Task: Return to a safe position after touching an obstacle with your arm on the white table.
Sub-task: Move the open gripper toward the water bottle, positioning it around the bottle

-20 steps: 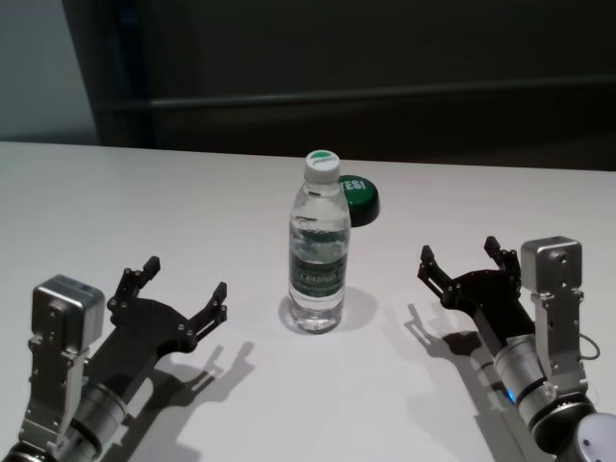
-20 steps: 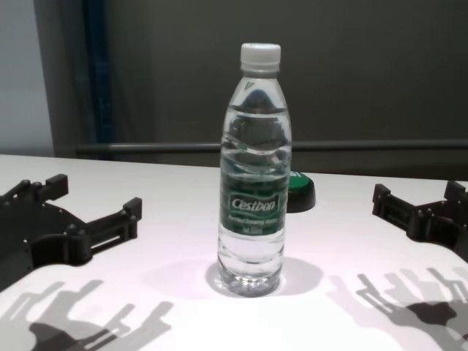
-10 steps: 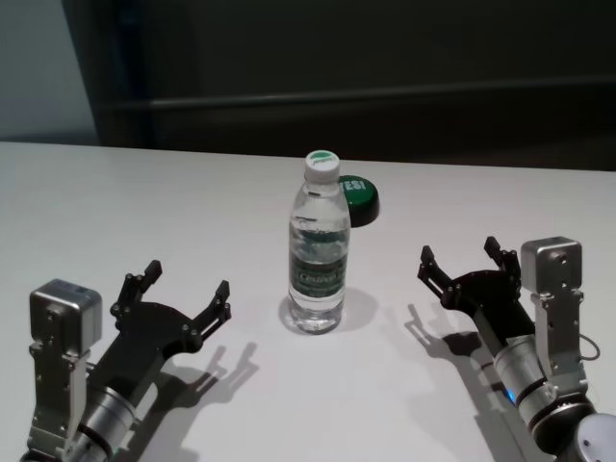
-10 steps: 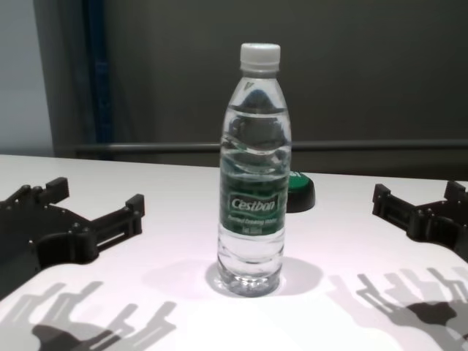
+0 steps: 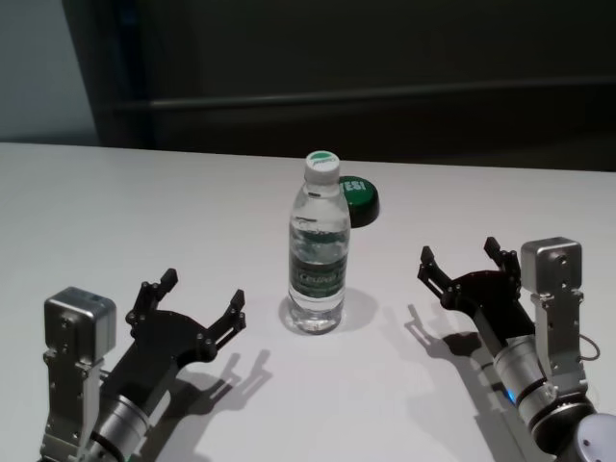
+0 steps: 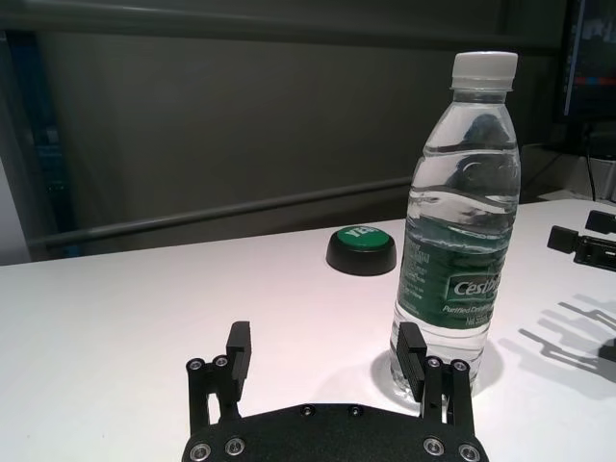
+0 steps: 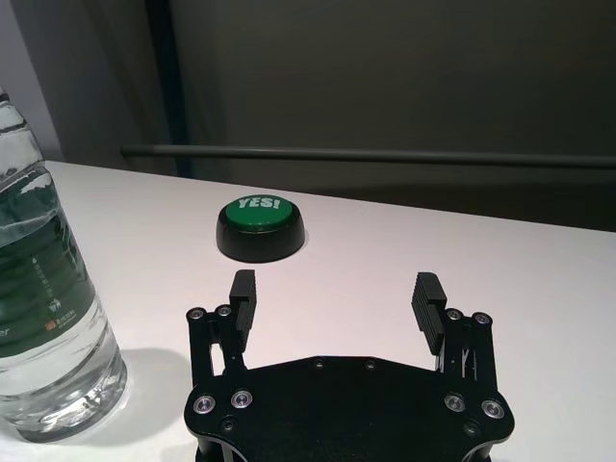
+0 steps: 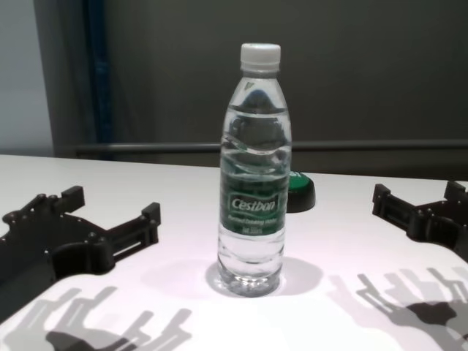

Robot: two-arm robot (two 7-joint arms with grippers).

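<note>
The clear water bottle [image 5: 318,250] with a white cap and a green Cestbon label stands upright mid-table on the white table [image 5: 144,202]. It also shows in the chest view [image 8: 252,183]. My left gripper [image 5: 202,291] is open and empty, low over the table to the bottle's left and a little nearer me, apart from it. In the left wrist view [image 6: 325,342] the bottle [image 6: 457,221] stands just beyond one fingertip. My right gripper [image 5: 458,252] is open and empty to the bottle's right, well apart from it.
A low black button with a green YES top [image 5: 358,197] sits on the table just behind and to the right of the bottle; it also shows in the right wrist view [image 7: 261,226]. A dark wall with a rail runs behind the table's far edge.
My left gripper has moved to the right, closer to the bottle, staying open. The bottle, the button and the right arm have not moved.
</note>
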